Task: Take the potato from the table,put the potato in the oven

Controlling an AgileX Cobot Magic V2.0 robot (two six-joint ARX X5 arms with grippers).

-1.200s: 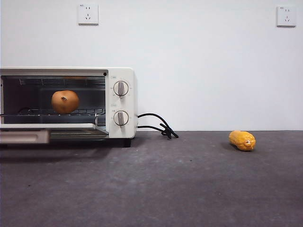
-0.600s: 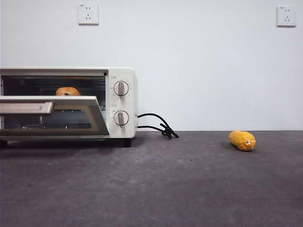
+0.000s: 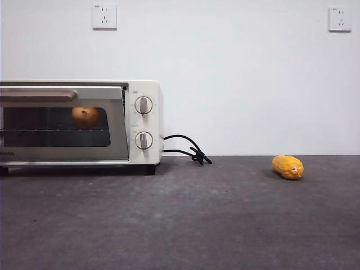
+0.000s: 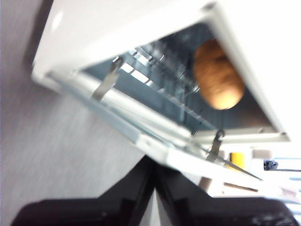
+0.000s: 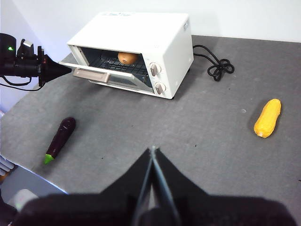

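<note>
The potato sits on the rack inside the oven, seen through the dark glass door. In the front view the door is nearly closed but still ajar, its bar handle near the top. The wrist views show the door tilted with a gap, and the potato visible over it. My left gripper is shut, its tip right under the door's edge. In the right wrist view this left gripper touches the handle's end. High over the table, my right gripper is shut on nothing.
A yellow-orange corn piece lies on the table at the right. A purple eggplant lies in front of the oven. The black cord coils beside the oven's right wall.
The oven door has swung up from lying flat open, through half raised, to nearly closed, still tilted ajar. The potato has stayed on the rack inside.
</note>
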